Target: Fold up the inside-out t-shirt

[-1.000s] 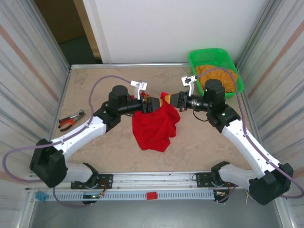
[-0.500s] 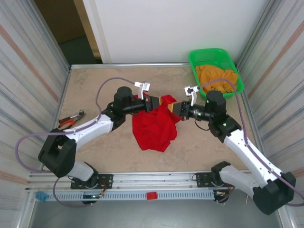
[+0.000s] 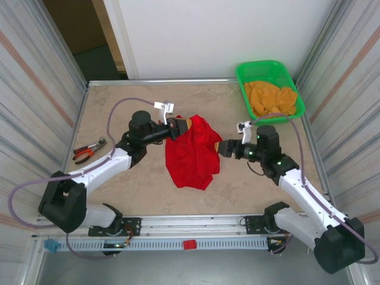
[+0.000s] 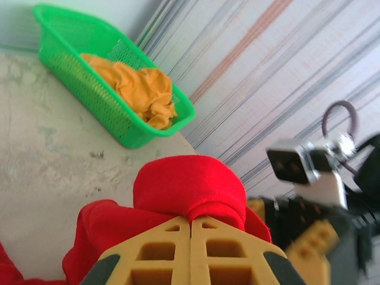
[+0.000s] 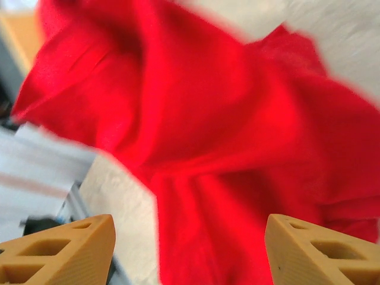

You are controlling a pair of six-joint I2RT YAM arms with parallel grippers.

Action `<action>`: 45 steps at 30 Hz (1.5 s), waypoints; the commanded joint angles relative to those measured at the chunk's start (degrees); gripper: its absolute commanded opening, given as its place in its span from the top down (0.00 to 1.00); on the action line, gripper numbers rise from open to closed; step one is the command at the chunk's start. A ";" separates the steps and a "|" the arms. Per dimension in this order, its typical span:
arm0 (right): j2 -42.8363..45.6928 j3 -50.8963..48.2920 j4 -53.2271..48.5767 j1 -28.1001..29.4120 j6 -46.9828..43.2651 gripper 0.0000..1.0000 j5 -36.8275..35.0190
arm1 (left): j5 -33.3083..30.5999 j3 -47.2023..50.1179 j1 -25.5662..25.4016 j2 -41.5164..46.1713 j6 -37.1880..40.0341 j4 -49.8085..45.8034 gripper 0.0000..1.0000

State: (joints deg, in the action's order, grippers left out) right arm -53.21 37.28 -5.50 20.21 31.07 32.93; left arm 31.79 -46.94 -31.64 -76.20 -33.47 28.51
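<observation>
The inside-out t-shirt (image 3: 191, 155) is a bright red crumpled heap in the middle of the table, its top edge lifted at the left. My left gripper (image 3: 184, 124) is shut on that raised edge. In the left wrist view the yellow fingers meet at the left gripper (image 4: 191, 223), with a fold of the t-shirt (image 4: 191, 185) bulging out above them. My right gripper (image 3: 219, 148) stands open just right of the heap. In the right wrist view the right gripper (image 5: 189, 224) has wide-spread fingers with nothing between them, and the t-shirt (image 5: 225, 130) hangs in front, blurred.
A green basket (image 3: 240, 75) holding an orange-yellow cloth (image 3: 271, 98) sits at the back right corner. Red-handled pliers (image 3: 88, 149) lie at the left edge. Striped walls close in both sides. The basket (image 4: 71, 56) and the cloth (image 4: 139, 89) show beyond the left gripper.
The right gripper let go of the t-shirt, opened and drew back to the right. The left gripper shut on the shirt's top edge and pulled it a little left.
</observation>
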 commanded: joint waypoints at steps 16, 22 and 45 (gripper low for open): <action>-16.15 14.72 11.01 6.48 8.31 0.37 4.92 | 2.12 4.01 -0.44 8.19 11.39 1.37 1.00; -17.81 14.61 11.74 7.25 7.74 0.85 4.89 | 3.30 3.77 -0.44 7.34 10.19 1.77 1.00; -11.48 16.45 13.58 3.69 7.77 1.00 12.59 | -12.76 7.15 -3.30 18.17 6.15 -9.87 0.41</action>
State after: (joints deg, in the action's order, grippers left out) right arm -64.47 53.36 6.26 23.18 38.81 44.84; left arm 21.80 -36.80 -33.10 -57.69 -28.53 20.56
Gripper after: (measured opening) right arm 0.042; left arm 0.588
